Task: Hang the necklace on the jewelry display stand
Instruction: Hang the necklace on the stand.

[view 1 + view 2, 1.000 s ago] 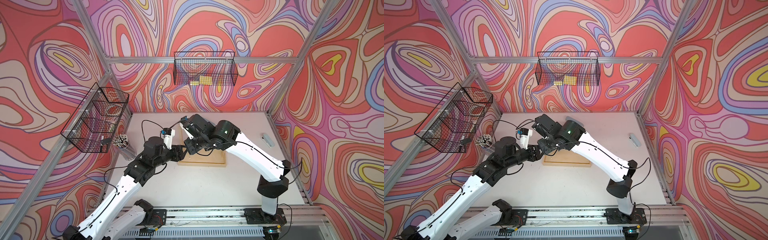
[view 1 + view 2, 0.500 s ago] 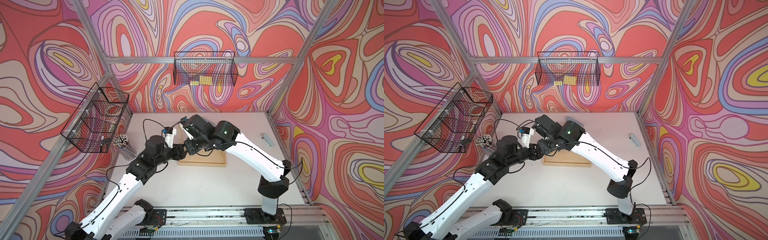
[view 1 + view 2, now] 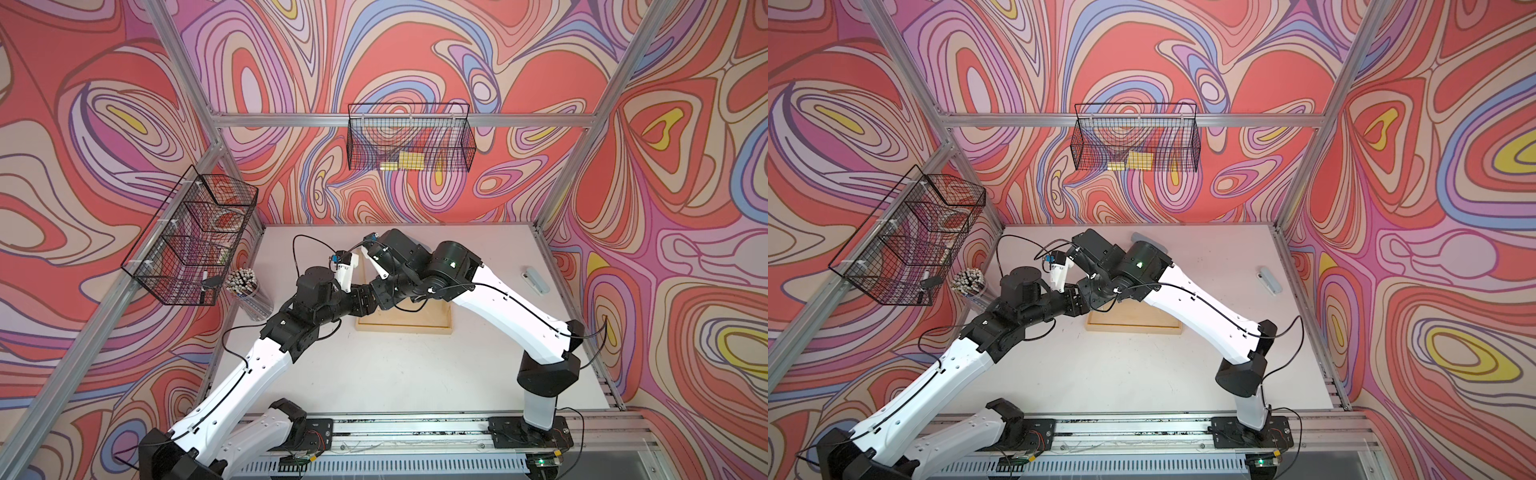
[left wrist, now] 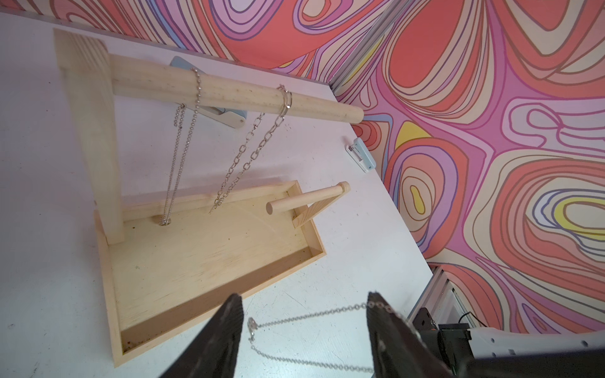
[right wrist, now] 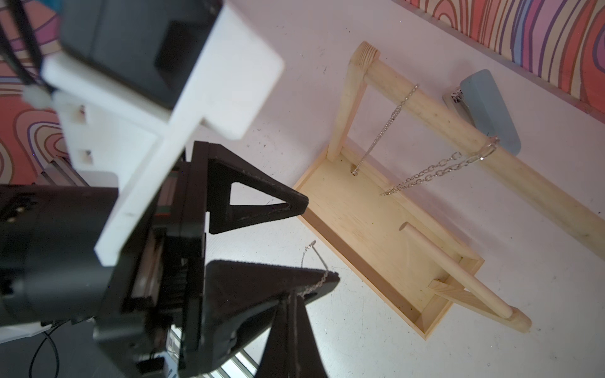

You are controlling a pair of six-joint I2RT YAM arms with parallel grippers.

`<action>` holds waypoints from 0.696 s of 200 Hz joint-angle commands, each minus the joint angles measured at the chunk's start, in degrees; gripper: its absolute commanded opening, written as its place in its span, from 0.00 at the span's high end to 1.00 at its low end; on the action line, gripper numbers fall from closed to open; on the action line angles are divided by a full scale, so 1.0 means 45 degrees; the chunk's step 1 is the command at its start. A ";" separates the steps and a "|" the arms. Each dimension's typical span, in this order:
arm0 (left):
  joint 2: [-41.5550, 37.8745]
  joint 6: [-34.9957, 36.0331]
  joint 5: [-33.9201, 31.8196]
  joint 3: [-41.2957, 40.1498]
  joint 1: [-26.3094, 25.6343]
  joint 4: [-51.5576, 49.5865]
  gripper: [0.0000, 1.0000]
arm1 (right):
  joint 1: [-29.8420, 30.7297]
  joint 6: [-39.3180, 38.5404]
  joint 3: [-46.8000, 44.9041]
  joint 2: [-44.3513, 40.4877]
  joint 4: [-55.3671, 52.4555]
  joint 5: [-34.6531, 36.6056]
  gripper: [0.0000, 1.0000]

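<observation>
Right gripper (image 5: 292,302): jaws fully closed, pinching the thin silver necklace (image 4: 311,315) at the very tips. Left gripper (image 4: 303,294): jaws wide apart, clamping nothing. The necklace is only draped over one finger (image 5: 275,278). Two strands cross the gap and the clasp (image 4: 251,324) dangles close to the other finger (image 4: 234,327). Right tips sit just beside the loaded finger.

Both grippers are held off the table (image 3: 395,382), near the rim of the tray (image 4: 209,255) of the jewelry display stand (image 4: 98,137). The necklace is not on the stand yet.

The long bar (image 4: 229,95) carries a bead chain (image 4: 176,157) and a link chain (image 4: 284,98), both hanging toward the tray. The bead chain's end is down at the tray floor. The short bar (image 4: 304,199) is at the tray's far end from the upright.

Left arm (image 3: 257,365) runs diagonally up from the rail (image 3: 415,428). Right arm (image 3: 511,316) has its elbow out to the side and its forearm sweeping back in. In both top views the wrists meet above the stand and hide most of it.

One stapler (image 3: 534,280) lies well apart from the stand, and a second stapler (image 5: 491,111) lies just behind the long bar.
</observation>
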 commanded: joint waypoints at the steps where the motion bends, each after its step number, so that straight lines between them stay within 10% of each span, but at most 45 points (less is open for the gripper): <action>1: 0.0004 0.0261 0.0785 0.0428 -0.0228 0.0432 0.41 | -0.0065 0.0037 -0.0188 -0.0358 0.0374 -0.0081 1.00; 139: 0.0416 0.0347 0.1143 0.0652 -0.0482 0.0904 0.87 | -0.0288 -0.0008 -0.0742 -0.0603 0.0702 -0.0354 1.00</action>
